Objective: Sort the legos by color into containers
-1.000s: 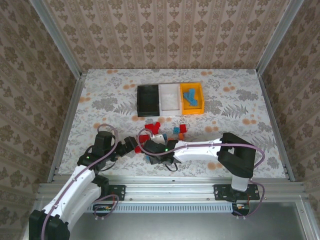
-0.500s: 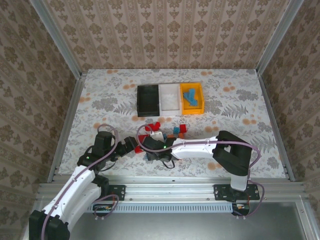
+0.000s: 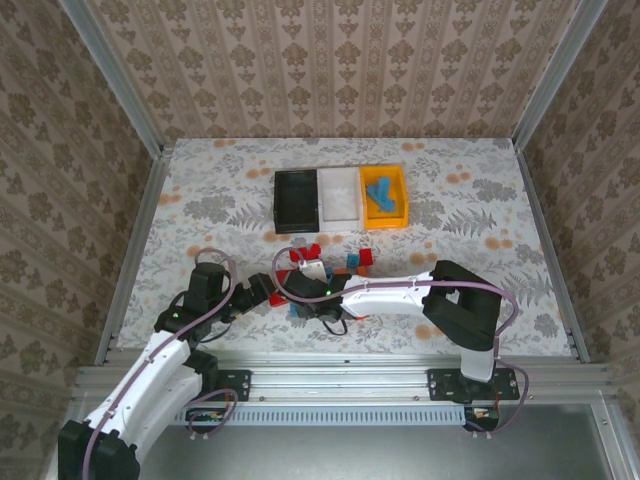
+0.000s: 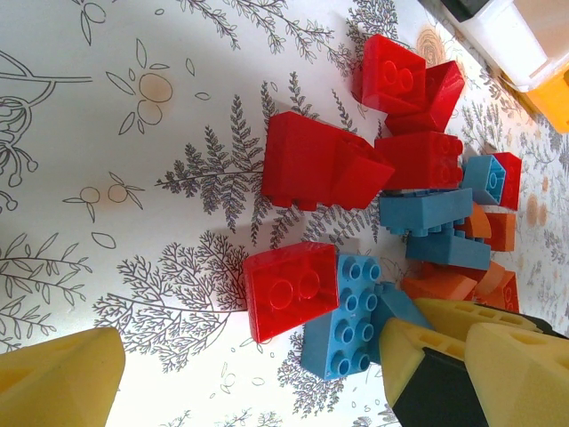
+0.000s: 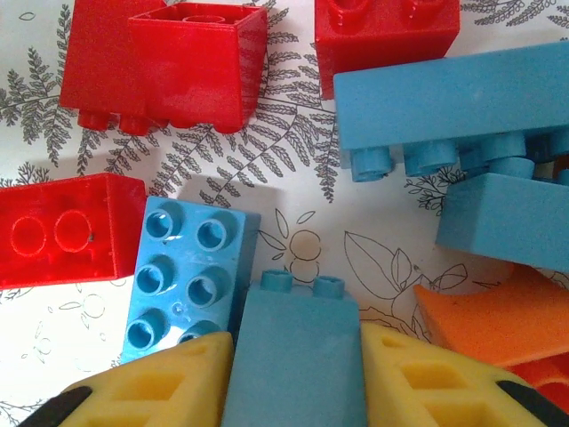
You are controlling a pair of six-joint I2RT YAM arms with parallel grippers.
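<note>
a robot lab enclosure: aluminium frame (image 3: 113, 75), wallpapered walls (image 3: 330, 60), patterned tabletop (image 3: 480, 210), mounting rail (image 3: 340, 385).

The floral-patterned table (image 3: 200, 180) carries a heap of legos (image 4: 311, 165) and three joined containers (image 3: 340, 195).

The left arm (image 3: 150, 360) reaches from its base toward the brick pile (image 3: 312, 251). Its gripper (image 3: 262, 290) sits low at the pile's left edge, and its yellow fingers (image 4: 53, 374) are spread wide with nothing between them. The right arm (image 3: 400, 295) stretches low and leftward from its folded elbow to the near side of the pile, where its gripper (image 5: 298, 342) points down and its yellow fingers (image 5: 169, 382) press against both sides of a light blue brick (image 5: 293, 382).
</note>
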